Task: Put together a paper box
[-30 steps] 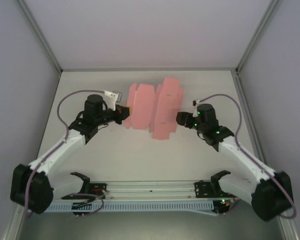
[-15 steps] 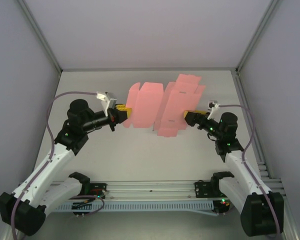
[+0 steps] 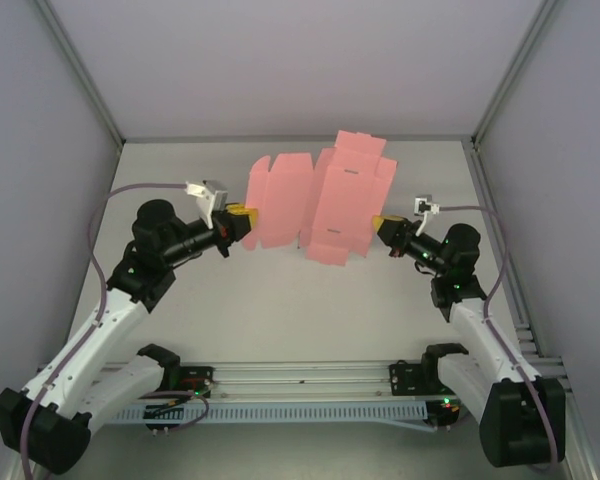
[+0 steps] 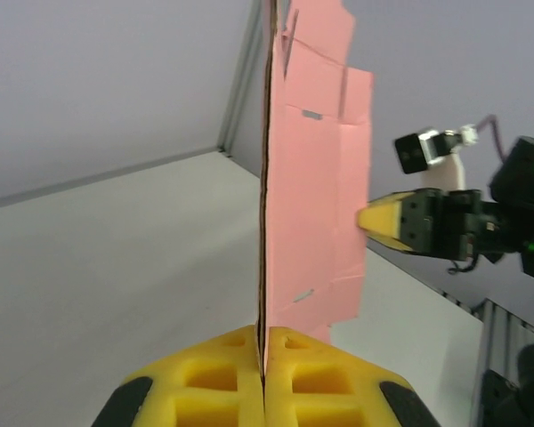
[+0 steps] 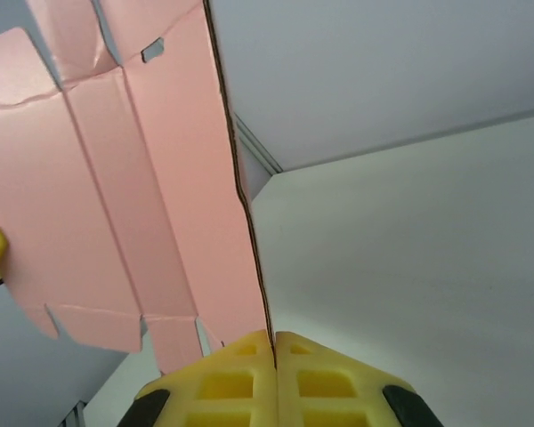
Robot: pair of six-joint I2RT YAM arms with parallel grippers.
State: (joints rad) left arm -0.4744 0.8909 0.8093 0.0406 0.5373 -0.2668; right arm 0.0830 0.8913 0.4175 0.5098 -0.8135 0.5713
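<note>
here the paper box [image 3: 320, 205] hangs unfolded between the left pincer [image 3: 243, 217] and right pincer [image 3: 381, 223], each clamped on an edge.

Left arm [image 3: 95, 335] and right arm [image 3: 480, 335]: white links, black joints, grey-purple external cables [image 3: 130, 190]. Left gripper [image 3: 246, 217], right gripper [image 3: 379, 224]: yellow ribbed fingers [image 4: 214, 382].

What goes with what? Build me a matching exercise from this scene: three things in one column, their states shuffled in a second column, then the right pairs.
Things:
1. left gripper
2. right gripper
3. paper box

States:
A. unfolded pink sheet, stretched between the two arms
B. shut on the sheet's right edge, as the top view shows it
C. shut on the sheet's left edge, as the top view shows it

Pairs: 1-C, 2-B, 3-A
</note>
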